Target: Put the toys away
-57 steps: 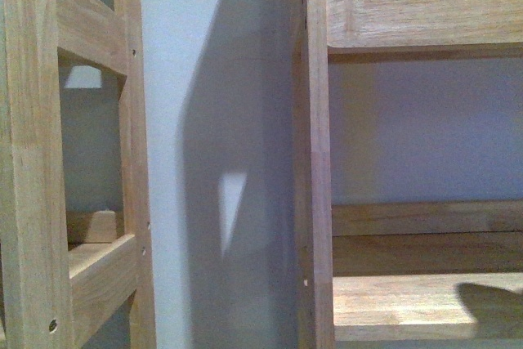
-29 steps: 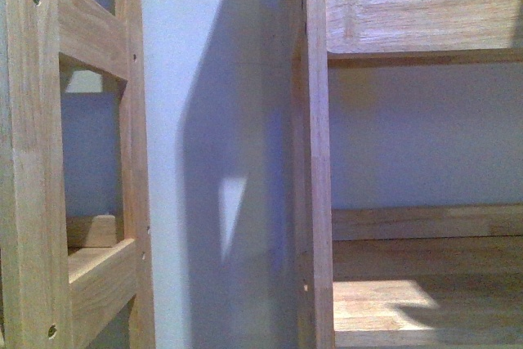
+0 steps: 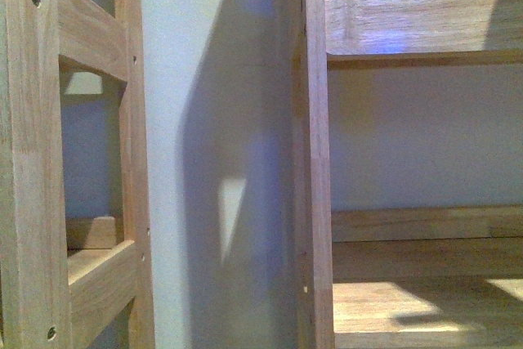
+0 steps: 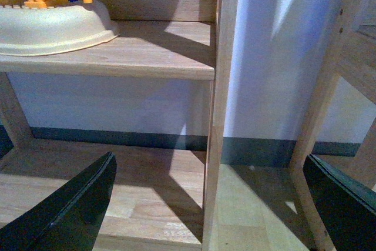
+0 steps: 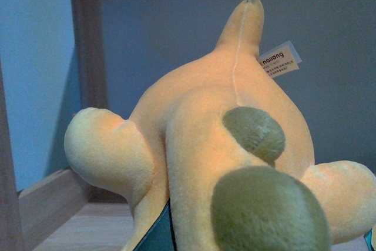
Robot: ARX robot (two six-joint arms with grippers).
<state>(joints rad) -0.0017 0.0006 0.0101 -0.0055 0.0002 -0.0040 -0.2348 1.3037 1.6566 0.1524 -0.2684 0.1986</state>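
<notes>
Since a second ago, the dark shadow on the lower right shelf board (image 3: pixel 425 308) in the front view has stretched into a band, leaving a small sunlit patch at the far right. Neither arm shows there. At the right wrist, the orange plush toy (image 5: pixel 217 139) fills the view inside a wooden shelf bay, apparently held; I judge placement underway. Jaw state there is hidden. The left gripper (image 4: pixel 211 204) hangs wide open, empty, before a lower shelf.
</notes>
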